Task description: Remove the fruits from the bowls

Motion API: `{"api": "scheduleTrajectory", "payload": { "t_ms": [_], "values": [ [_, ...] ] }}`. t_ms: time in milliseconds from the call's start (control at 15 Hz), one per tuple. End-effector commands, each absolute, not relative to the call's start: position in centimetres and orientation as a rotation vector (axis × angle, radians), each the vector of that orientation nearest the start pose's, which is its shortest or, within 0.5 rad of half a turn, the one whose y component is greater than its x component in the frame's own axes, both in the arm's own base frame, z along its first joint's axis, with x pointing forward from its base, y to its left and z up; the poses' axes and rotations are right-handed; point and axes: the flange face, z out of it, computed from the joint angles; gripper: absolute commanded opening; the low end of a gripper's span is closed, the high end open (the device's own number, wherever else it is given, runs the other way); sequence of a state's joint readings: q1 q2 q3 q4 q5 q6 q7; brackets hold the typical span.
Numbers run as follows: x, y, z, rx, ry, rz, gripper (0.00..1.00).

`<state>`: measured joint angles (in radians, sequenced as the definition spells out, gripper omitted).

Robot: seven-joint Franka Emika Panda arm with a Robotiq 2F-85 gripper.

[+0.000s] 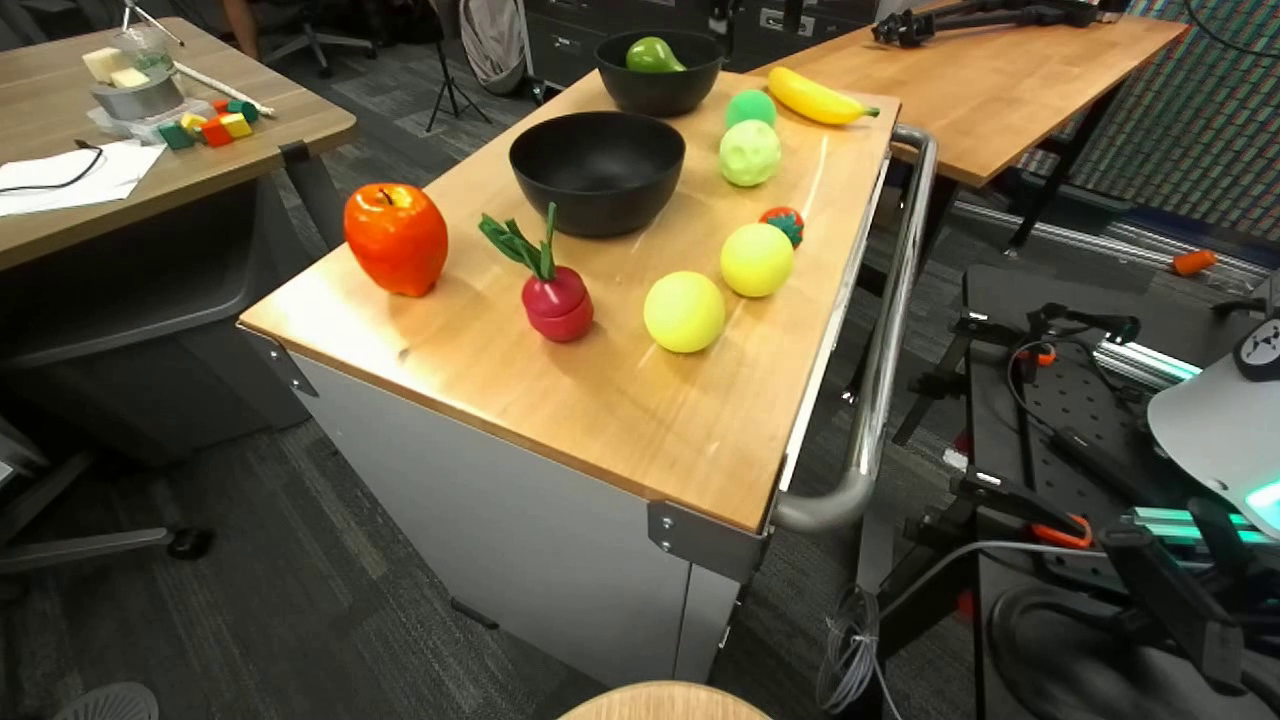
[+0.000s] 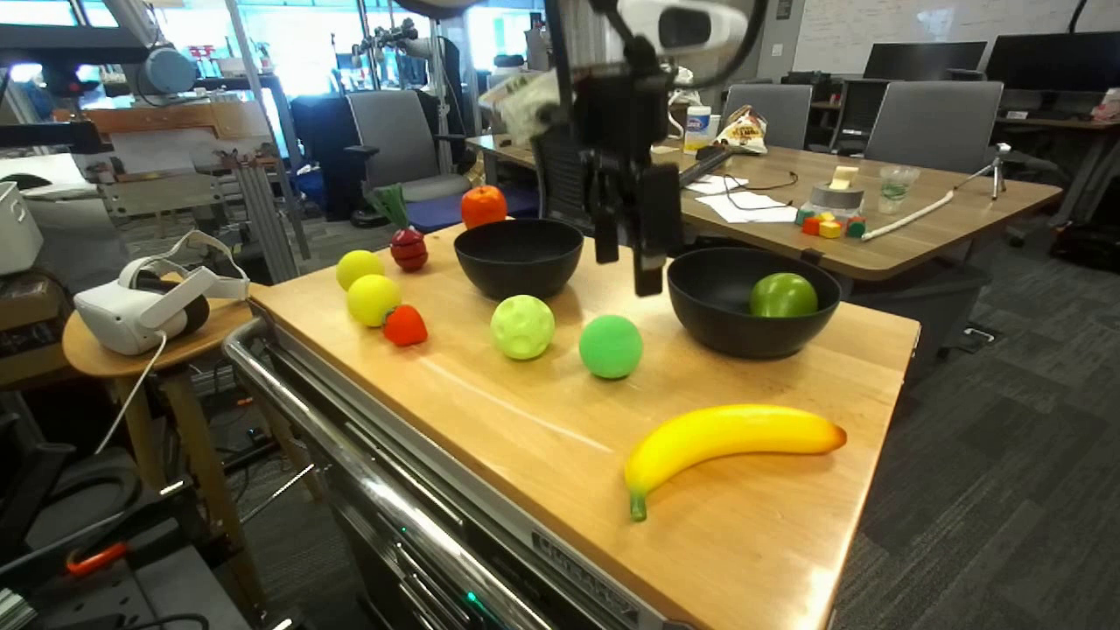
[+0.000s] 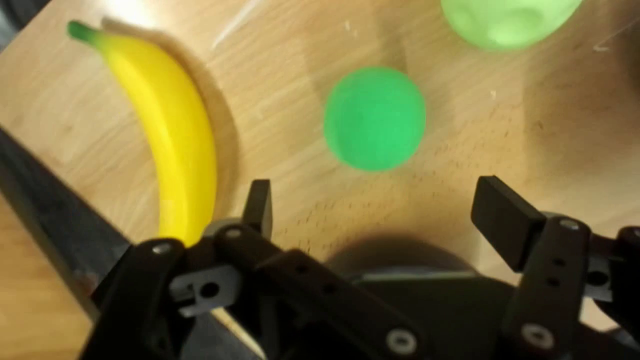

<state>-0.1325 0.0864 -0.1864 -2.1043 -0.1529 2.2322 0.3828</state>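
One fruit, a green pear-like piece (image 2: pixel 783 296), sits in a black bowl (image 2: pixel 700 302). Inside another black bowl (image 1: pixel 600 165) no fruit shows. My gripper (image 2: pixel 626 262) hangs open above the table, between the two bowls as an exterior view shows it. In the wrist view its fingertips stand wide apart with nothing between them; the green ball (image 3: pixel 375 119) lies beyond them and the banana (image 3: pixel 172 135) to the left. Out on the wood also rest a dimpled light-green ball (image 2: pixel 522 326), a strawberry (image 2: pixel 405 325), yellow balls (image 1: pixel 685 312) (image 1: pixel 757 260), a radish (image 1: pixel 557 303) and a red-orange apple (image 1: pixel 396 238).
A metal handle bar (image 2: pixel 367 472) runs along one side of the wooden tabletop (image 2: pixel 516 420). Beyond the opposite side stands a larger desk (image 2: pixel 927 219) with tape, blocks and papers. A stool (image 2: pixel 96 350) bears a white headset (image 2: pixel 140 306).
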Motion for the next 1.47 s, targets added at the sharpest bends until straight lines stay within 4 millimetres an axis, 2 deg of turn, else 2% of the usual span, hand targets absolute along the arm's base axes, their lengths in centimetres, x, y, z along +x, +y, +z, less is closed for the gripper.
{"api": "scheduleTrajectory", "payload": {
  "t_ms": [0, 133, 200, 267, 467, 533, 733, 800, 1000, 1133, 1200, 1267, 1400],
  "values": [
    [52.9, -17.9, 46.6, -3.225, 0.95, -0.374, 1.0],
    [54.8, -18.6, 48.5, -3.188, 0.817, -0.539, 1.0],
    [55.9, -18.9, 48.6, -3.167, 0.713, -0.539, 1.0],
    [56.7, -19.9, 48.1, -3.181, 0.627, -0.575, 1.0],
    [59.0, -19.6, 45.5, -3.171, 0.357, -0.568, 1.0],
    [56.9, -19.3, 46.4, -3.178, 0.495, -0.534, 1.0],
    [58.6, -19.5, 44.1, -3.186, 0.393, -0.512, 1.0],
    [57.9, -18.7, 44.6, -3.132, 0.183, -0.477, 1.0],
    [58.4, -18.0, 45.0, -3.059, -0.017, -0.457, 1.0],
    [59.0, -17.3, 44.5, -3.03, -0.135, -0.355, 1.0],
    [59.4, -17.1, 44.2, -3.097, -0.029, -0.402, 1.0],
    [58.6, -17.5, 43.8, -3.07, -0.046, -0.378, 1.0],
    [58.8, -17.2, 43.7, -3.081, -0.042, -0.374, 1.0]
  ]
}}
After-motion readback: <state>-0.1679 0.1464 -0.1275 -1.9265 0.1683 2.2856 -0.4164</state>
